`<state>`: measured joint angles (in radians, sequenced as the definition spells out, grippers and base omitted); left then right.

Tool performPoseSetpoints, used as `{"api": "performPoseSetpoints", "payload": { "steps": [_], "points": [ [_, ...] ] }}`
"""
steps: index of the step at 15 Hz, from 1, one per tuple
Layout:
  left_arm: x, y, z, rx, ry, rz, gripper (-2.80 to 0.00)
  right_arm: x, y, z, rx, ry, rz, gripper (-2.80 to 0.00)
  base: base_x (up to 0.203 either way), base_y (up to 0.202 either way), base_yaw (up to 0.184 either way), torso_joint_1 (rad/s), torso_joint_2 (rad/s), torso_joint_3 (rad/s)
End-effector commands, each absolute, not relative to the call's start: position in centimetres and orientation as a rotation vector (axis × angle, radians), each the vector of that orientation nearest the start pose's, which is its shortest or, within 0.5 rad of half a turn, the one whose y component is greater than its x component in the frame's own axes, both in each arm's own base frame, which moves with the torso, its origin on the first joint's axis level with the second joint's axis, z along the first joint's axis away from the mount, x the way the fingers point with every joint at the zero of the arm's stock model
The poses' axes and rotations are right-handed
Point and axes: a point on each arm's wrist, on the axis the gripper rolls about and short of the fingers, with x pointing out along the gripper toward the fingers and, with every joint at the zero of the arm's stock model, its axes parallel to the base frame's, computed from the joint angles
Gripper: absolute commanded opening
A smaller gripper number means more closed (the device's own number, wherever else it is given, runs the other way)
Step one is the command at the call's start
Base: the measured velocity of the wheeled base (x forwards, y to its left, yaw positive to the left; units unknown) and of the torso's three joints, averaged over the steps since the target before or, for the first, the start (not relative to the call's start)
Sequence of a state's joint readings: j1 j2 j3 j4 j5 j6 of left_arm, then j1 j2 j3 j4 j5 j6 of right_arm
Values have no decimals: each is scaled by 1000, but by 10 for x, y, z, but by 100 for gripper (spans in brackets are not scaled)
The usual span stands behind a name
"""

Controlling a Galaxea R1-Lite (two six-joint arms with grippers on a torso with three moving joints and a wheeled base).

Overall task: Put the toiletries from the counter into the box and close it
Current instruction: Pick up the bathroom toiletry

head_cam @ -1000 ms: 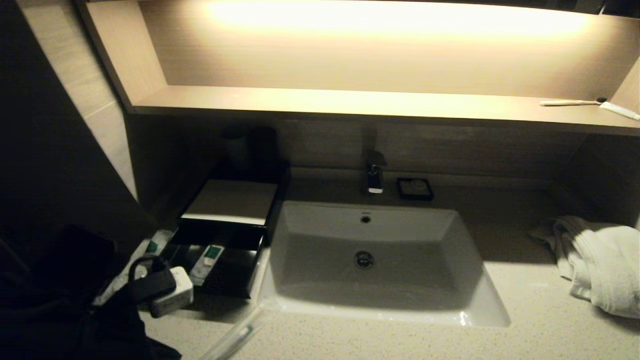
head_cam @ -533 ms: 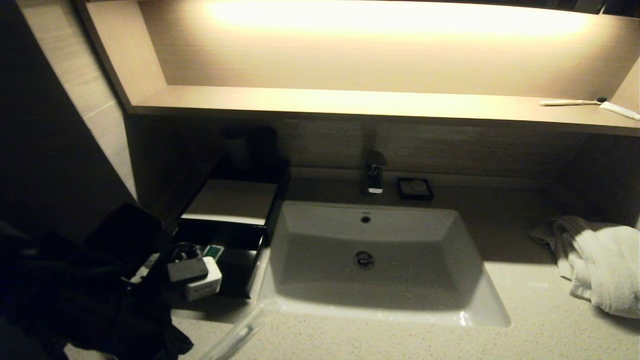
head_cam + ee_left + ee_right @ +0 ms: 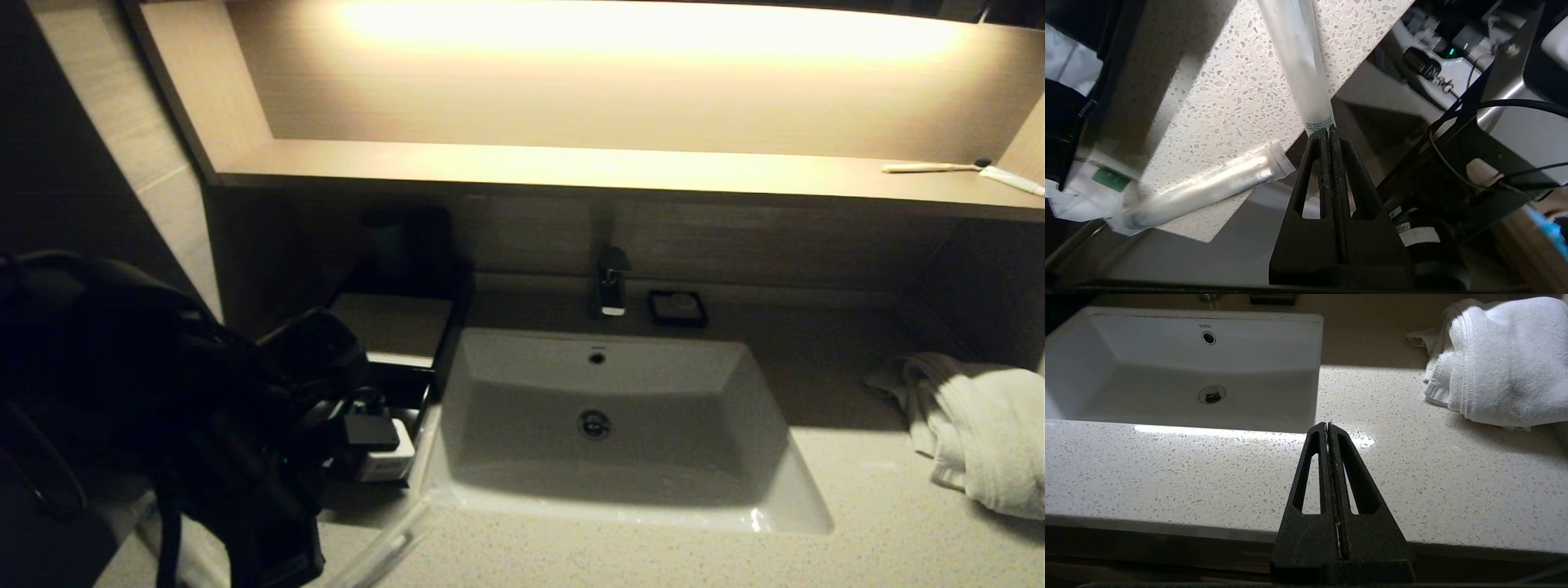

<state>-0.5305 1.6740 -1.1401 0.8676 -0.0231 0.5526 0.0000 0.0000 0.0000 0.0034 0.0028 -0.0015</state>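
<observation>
My left gripper [image 3: 1328,130] is shut on the end of a long white packet [image 3: 1298,61], which sticks out from its tips. In the head view my left arm [image 3: 245,408] is raised over the open drawer of the black box [image 3: 392,322] and hides the drawer's contents and the gripper's fingers. A clear-wrapped toothbrush [image 3: 1208,192] lies across the front edge of the speckled counter [image 3: 857,523]; it also shows in the head view [image 3: 384,547]. A white sachet with a green mark [image 3: 1106,183] lies beside it. My right gripper [image 3: 1327,424] is shut and empty above the counter's front.
The white sink [image 3: 604,408] sits right of the box, with a faucet [image 3: 611,286] and a black soap dish [image 3: 678,306] behind it. A white towel [image 3: 980,425] lies at the right. A bare toothbrush [image 3: 931,167] lies on the lit shelf.
My left arm has swung right, over the open drawer, now covering the sachets that showed there. The right arm has not moved.
</observation>
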Motion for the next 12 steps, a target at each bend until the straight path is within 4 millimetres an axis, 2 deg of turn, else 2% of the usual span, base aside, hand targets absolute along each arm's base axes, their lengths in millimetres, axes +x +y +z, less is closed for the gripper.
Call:
{"api": "performPoseSetpoints", "payload": {
  "steps": [1,9,12],
  "points": [
    [208,-128,170,830,1253,-856,-280,-23,0,75,-2,3,3,-280,0,0,0,0,0,0],
    [230,-162,166,905,1299,-882,-280,-23,0,75,-2,3,3,-280,0,0,0,0,0,0],
    [236,-168,165,914,1292,-877,-280,-23,0,75,-2,3,2,-280,0,0,0,0,0,0]
  ]
}}
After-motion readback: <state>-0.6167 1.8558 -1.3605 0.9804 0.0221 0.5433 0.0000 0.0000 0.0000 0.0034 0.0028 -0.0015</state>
